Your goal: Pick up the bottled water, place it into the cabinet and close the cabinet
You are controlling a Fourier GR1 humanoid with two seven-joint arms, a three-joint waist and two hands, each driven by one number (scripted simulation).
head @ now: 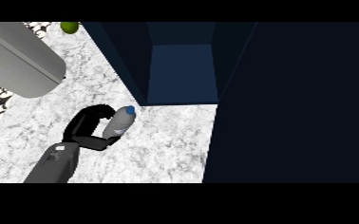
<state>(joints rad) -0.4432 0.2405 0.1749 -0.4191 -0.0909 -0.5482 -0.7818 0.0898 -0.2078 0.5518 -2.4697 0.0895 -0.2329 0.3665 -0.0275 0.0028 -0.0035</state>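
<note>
Fingers of the robot's black left hand are curling round the clear plastic water bottle with the blue cap, which is tilting cap-first toward the dark blue cabinet, just short of its open front and above the white marbled surface. The carrying step appears to be under way; next, the bottle is needing to travel rightward and inward past the cabinet's left wall onto its floor, before the dark door beside the opening is swung shut. The right hand is showing nowhere.

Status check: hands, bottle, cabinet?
Left hand curled round bottled water, just short of the cabinet. Cabinet open. Right hand out of view. Path clear.
</note>
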